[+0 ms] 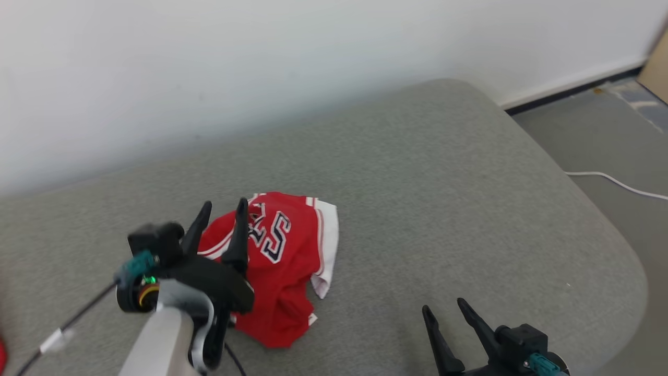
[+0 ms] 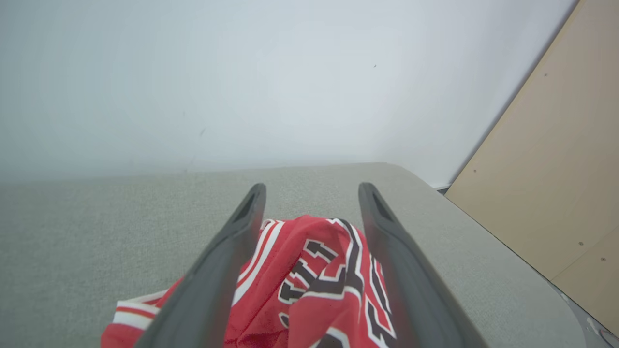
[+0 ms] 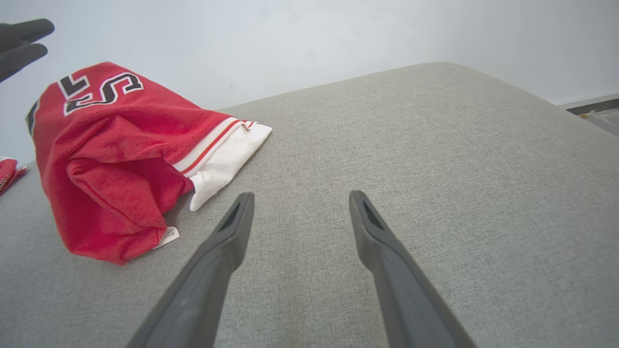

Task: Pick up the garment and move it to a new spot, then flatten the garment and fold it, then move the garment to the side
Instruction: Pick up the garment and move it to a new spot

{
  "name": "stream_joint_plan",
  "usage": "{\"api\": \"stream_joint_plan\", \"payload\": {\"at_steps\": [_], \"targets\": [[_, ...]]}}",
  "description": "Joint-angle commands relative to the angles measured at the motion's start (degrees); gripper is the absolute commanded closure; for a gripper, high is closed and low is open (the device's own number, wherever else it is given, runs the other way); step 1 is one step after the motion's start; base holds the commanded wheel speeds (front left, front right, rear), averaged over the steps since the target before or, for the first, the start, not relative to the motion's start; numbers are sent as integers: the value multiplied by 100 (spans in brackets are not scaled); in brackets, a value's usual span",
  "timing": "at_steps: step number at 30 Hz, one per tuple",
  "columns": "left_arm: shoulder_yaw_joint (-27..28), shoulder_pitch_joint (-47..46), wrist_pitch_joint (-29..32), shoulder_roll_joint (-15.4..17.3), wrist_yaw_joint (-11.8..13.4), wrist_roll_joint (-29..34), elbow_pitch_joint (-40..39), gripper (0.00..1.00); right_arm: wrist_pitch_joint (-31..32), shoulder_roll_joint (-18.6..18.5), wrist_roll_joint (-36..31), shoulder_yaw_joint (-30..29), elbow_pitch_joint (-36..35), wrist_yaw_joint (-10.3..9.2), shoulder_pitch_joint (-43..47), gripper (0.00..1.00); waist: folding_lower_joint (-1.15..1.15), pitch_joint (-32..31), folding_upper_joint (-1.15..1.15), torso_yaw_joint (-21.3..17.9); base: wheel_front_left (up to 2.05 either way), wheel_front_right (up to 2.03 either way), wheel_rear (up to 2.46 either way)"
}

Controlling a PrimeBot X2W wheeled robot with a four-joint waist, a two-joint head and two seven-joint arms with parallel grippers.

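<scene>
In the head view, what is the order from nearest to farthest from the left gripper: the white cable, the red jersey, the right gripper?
1. red jersey, just beneath the open left gripper.
2. right gripper, at lower right.
3. white cable, far right on the floor.

Long black fingers (image 1: pixel 241 232); pale forearm (image 1: pixel 162 342); teal connectors (image 1: pixel 138 265)

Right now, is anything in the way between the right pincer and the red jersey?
Nothing visible. Only bare grey cushion lies between the right pincer and the jersey, which sits crumpled to its left. The left pincer is at the jersey's left side, not in that path.
</scene>
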Motion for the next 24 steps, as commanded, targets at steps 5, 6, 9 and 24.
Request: {"api": "stream_joint_plan", "payload": {"at_steps": [5,6,9,24], "targets": [[-75,686,-626,142,80,314,-329,0,24,-8,-93,-168,-83,17,154,0,0,-353,0,671,0,0,0],[-65,833,-733,174,117,365,-411,0,30,-8,-99,-192,-89,17,178,0,0,-387,0,742,0,0,0],[46,1378,-960,237,175,489,-792,0,13,-8,-125,-276,-104,17,245,0,0,-477,0,941,0,0,0],[1029,3811,-1026,124,-136,1223,-2322,0,-20,-8,-333,-742,-33,17,573,0,0,-681,0,1505,0,0,0]]}}
